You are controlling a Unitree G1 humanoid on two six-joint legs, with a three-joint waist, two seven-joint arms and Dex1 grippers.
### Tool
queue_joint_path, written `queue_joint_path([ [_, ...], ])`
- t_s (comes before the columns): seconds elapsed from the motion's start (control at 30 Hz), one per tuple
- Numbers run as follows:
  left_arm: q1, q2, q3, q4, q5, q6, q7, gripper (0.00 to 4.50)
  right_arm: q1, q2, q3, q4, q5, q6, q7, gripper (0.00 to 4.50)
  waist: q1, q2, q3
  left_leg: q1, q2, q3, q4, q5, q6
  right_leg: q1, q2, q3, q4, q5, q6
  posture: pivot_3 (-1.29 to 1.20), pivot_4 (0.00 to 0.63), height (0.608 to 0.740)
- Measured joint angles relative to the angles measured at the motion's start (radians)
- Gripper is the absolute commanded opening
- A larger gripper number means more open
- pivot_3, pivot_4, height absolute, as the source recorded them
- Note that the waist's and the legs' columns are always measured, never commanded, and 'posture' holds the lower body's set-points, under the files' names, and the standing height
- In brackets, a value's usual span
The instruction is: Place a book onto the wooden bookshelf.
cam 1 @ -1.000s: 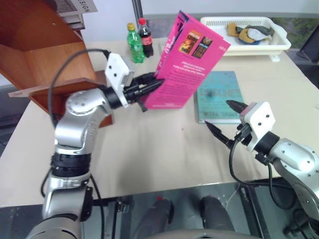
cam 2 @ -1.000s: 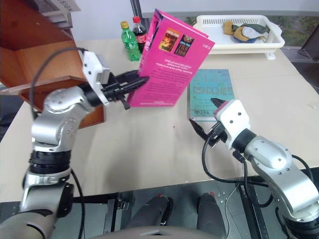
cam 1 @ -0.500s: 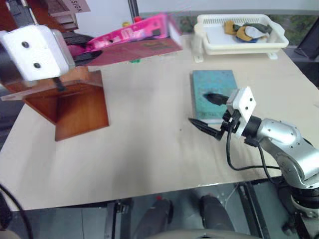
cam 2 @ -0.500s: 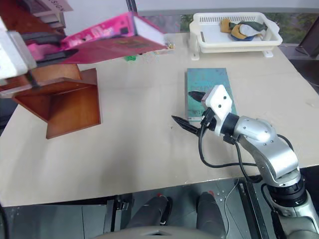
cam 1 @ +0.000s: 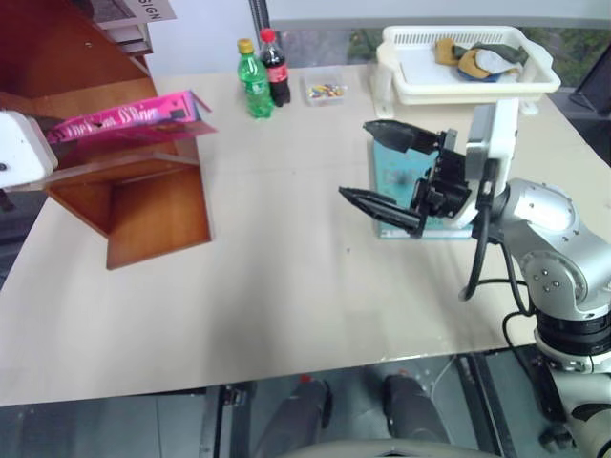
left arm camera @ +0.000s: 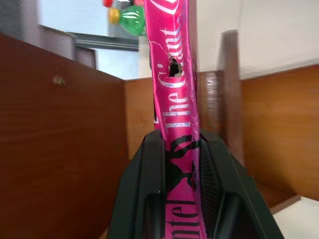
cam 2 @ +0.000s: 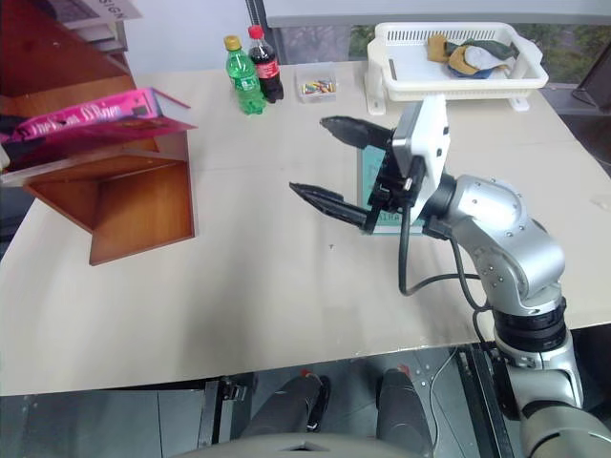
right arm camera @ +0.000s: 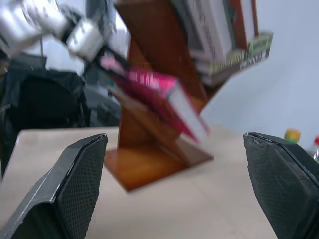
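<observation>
Pink book (cam 1: 129,118) held tilted in the air, spine outward, at about ten o'clock above the table, just over a sloping board of the bookshelf (cam 1: 143,205). Pinched at the spine end by the left gripper (left arm camera: 182,199), fingers (left arm camera: 144,199) clamped on both covers. A fairly thin paperback, glossy and likely slippery; free end liable to sag or fan open, so better gripped deep across the spine. Tight quarters: upright wooden walls close on either side, slanted board edges beneath. Right gripper (cam 1: 382,172) spread wide and empty, raised above the teal book (cam 1: 401,181) at two o'clock. Open tabletop (cam 1: 286,315) from four to eight o'clock; bottles (cam 1: 264,76) at twelve.
</observation>
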Motion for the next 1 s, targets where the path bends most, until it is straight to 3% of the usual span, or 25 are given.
queue_joint_path([
  [0.3,0.044,0.026,0.0,0.087,0.021,-0.103,0.055,0.5,-0.012,-0.033,-0.025,-0.047,0.059,0.021,-0.016,4.5,-0.022,0.001,0.0,0.002,0.002,0.002,-0.001,0.0,0.0,0.0,0.001,0.001,0.003,0.001,-0.001,0.0,0.15,0.74],
  [0.7,0.118,-0.002,0.022,0.049,0.004,-0.032,0.104,0.5,0.021,-0.098,-0.05,-0.071,0.124,0.041,-0.018,4.5,-0.025,0.006,0.0,0.005,0.008,0.004,-0.001,0.001,-0.002,0.0,0.007,0.002,0.005,0.004,-0.005,0.0,0.15,0.74],
  [0.93,0.212,-0.077,0.082,-0.008,-0.01,0.058,0.105,3.46,0.027,-0.111,-0.048,-0.081,0.129,0.04,-0.017,4.5,-0.026,0.01,-0.001,0.005,0.015,0.006,-0.001,0.0,-0.005,-0.001,0.012,0.003,0.004,0.006,-0.009,0.0,0.15,0.74],
  [1.0,0.237,-0.094,0.111,-0.033,-0.016,0.071,0.09,3.46,0.02,-0.106,-0.04,-0.061,0.119,0.035,-0.007,4.5,-0.027,0.01,-0.001,0.004,0.015,0.006,-0.001,0.0,-0.006,-0.002,0.013,0.003,0.003,0.006,-0.009,0.0,0.15,0.74],
])
